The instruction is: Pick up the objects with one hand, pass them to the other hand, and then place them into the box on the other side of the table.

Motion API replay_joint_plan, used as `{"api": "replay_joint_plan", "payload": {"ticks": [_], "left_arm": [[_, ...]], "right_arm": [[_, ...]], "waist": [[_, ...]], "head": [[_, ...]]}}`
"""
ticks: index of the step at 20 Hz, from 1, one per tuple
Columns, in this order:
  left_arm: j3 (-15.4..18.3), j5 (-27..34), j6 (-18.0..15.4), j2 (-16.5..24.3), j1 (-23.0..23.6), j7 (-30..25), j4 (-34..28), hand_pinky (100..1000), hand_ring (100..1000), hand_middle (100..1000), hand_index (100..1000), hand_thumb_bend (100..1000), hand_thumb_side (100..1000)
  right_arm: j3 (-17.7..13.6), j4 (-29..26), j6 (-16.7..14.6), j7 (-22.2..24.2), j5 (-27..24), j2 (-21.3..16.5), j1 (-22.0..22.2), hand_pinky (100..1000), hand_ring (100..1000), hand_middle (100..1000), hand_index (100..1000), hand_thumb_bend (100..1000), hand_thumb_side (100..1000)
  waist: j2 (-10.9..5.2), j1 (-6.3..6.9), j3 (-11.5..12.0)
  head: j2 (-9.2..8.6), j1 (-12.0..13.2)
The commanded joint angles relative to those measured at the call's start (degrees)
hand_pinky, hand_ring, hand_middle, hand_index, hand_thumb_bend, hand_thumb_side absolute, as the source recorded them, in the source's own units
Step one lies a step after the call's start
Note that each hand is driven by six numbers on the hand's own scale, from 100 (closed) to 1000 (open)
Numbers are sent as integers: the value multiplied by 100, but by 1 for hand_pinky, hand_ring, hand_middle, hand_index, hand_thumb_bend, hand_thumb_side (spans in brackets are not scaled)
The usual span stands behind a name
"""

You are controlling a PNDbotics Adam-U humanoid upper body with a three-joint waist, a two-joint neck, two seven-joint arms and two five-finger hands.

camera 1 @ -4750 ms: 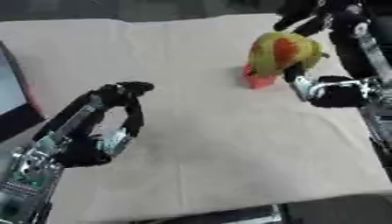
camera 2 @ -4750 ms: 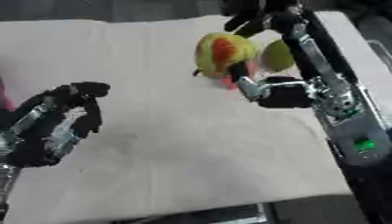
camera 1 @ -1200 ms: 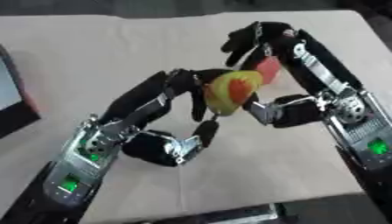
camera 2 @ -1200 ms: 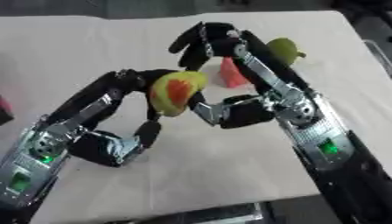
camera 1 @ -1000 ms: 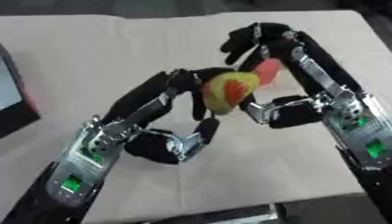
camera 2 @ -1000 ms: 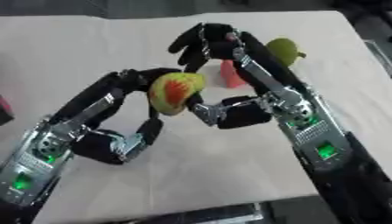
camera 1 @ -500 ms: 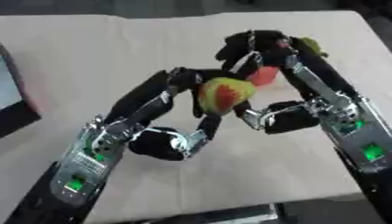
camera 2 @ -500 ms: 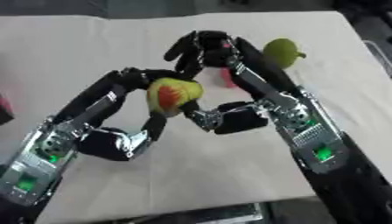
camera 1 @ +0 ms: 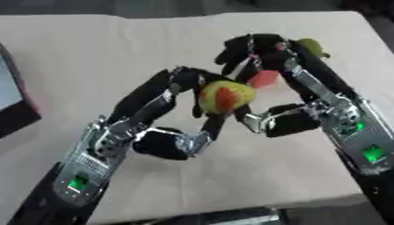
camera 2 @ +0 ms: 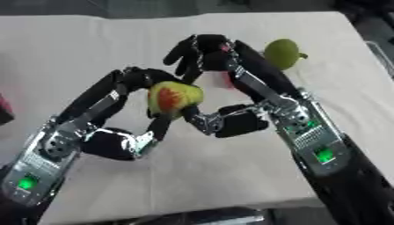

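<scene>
Since a second ago the right hand (camera 2: 202,52) has kept its thumb at the yellow-red fruit (camera 1: 224,96), its fingers now spread above the table (camera 1: 92,52), while the left hand (camera 1: 178,132) curls fingers and thumb round that fruit at the middle of the cloth. Only the right eye view shows the green pear (camera 2: 282,52) whole, at 2 o'clock of the hands, whereas the left eye view shows the small red thing (camera 1: 264,79) more plainly beneath the right hand and a dark box edge (camera 1: 17,115) at 9 o'clock. Counted: two hands, one yellow-red fruit, one pear, one red thing.
</scene>
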Motion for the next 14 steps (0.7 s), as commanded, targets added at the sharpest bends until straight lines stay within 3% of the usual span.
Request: {"api": "replay_joint_plan", "payload": {"ticks": [1, 7, 12, 14], "left_arm": [[-57, 242, 139, -85, -94, -10, -11, 883, 361, 288, 412, 100, 592], [-11, 508, 299, -112, -94, 50, -29, 879, 352, 283, 409, 100, 605], [41, 560, 419, -123, -80, 315, -21, 881, 348, 284, 404, 100, 604], [57, 575, 450, -127, -71, 410, -17, 881, 348, 284, 403, 100, 605]], "right_arm": [[-14, -121, -9, 68, -102, -44, -44, 865, 617, 708, 360, 100, 185], [-2, -121, -87, 245, -250, -47, -25, 874, 625, 719, 479, 100, 278], [-12, -121, -179, 736, -376, -14, -23, 888, 661, 761, 621, 101, 406], [-53, -121, -184, 937, -438, 9, -25, 891, 669, 770, 691, 151, 462]], "waist": [[-72, -7, -9], [-79, -6, -14], [-82, -3, -26], [-82, 0, -32]], "head": [[-13, 11], [-13, 9], [-13, 21], [-13, 26]]}}
